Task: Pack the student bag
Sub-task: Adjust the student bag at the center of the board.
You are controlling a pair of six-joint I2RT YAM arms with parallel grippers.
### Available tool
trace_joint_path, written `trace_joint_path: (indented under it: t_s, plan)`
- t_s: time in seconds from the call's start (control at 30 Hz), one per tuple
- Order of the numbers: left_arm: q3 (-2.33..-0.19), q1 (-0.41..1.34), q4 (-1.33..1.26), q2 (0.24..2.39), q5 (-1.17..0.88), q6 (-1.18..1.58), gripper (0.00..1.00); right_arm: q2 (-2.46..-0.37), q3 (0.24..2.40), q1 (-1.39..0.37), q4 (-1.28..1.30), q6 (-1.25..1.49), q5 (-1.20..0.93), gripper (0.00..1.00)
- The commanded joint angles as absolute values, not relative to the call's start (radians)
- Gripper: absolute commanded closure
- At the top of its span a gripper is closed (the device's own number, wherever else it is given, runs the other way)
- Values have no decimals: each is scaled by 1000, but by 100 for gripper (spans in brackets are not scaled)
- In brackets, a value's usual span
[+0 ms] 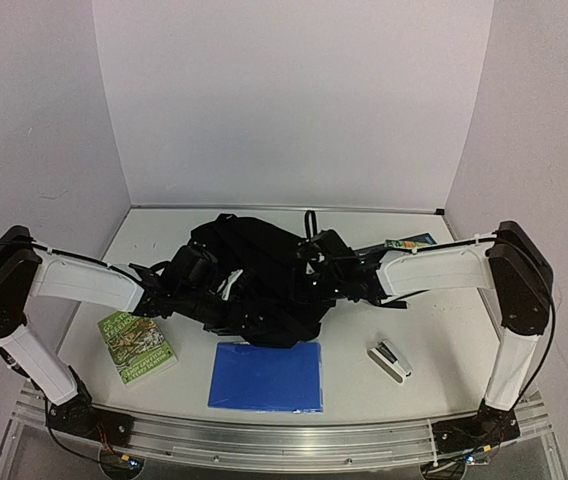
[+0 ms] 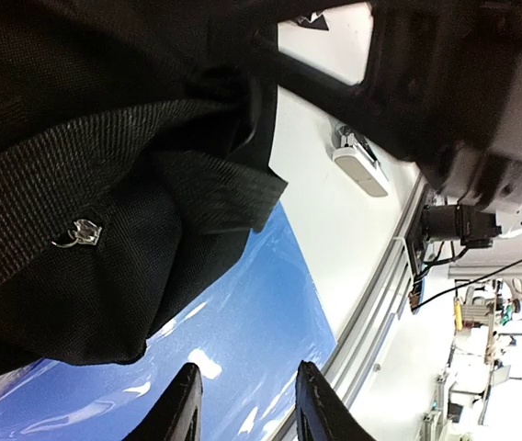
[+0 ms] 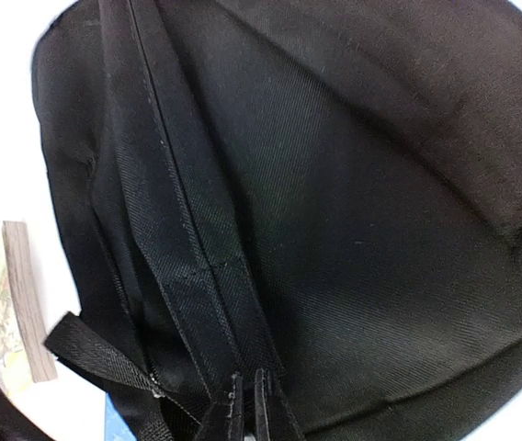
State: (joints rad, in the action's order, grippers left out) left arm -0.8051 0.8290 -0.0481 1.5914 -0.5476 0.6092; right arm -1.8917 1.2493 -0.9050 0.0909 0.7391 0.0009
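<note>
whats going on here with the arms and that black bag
Two robot arms are working on a black backpack on the table. The right gripper is pinched shut on a band of its fabric. The left gripper hangs at the backpack's edge with fingers apart and nothing between them. A green book, a blue folder and a stapler lie outside it, not yet packed.

Nothing legible — print on green book too small
</note>
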Motion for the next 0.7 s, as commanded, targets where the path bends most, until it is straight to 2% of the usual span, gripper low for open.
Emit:
trace_joint_path:
  t_s: [0.0,0.07,0.17,0.33,0.47,0.67]
  plan:
    - [-840,827,-41,1513,-507,577,55,-1794,1228,-893,106,734,52,95]
    - [-848,827,-36,1478,-475,597,47,-1778,1222,-893,115,712,53,96]
    - [-888,827,-4,1439,-383,618,40,-1767,1201,-891,133,692,55,97]
    - [-960,820,95,1433,-213,652,33,-1751,1161,-892,140,680,42,98]
    - [-1048,816,215,1534,-142,637,31,-1748,1152,-892,139,682,34,98]
    - [-1045,786,193,1602,-122,701,31,-1750,1202,-914,102,675,-29,79]
